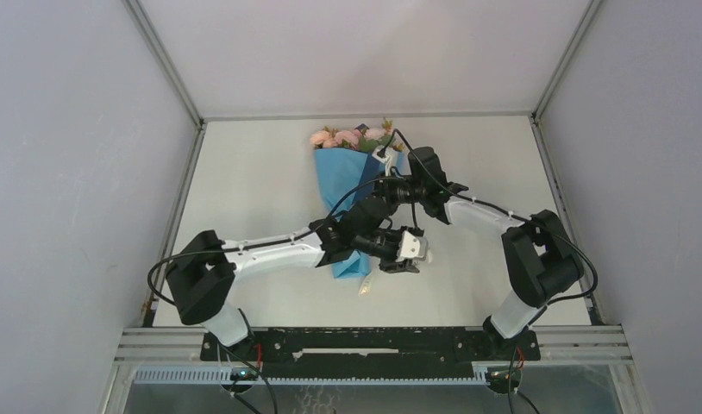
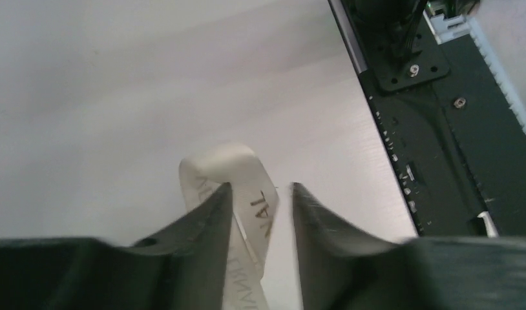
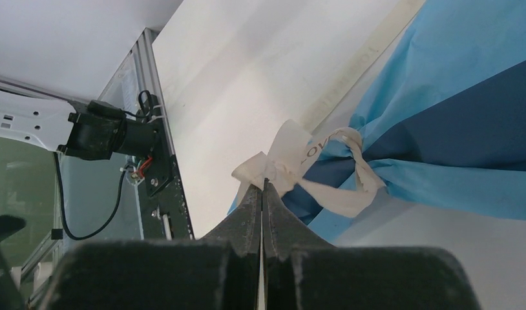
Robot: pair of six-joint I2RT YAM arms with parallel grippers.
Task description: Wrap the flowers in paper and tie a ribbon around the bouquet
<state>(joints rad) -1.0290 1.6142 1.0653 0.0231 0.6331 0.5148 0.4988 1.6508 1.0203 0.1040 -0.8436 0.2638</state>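
The bouquet lies on the table, a light-blue paper cone with a darker strip and pink flowers at its far end. The cream ribbon is knotted round the pinched cone. My right gripper is shut on a ribbon tail beside the knot. My left gripper is open near the cone's tip, and a lettered ribbon loop rests loosely against its left finger. In the top view my left arm hides the right fingertips.
The black base plate and rail run along the table's near edge, close to the left gripper. White enclosure walls stand on both sides and at the back. A loose ribbon end lies by the cone's tip.
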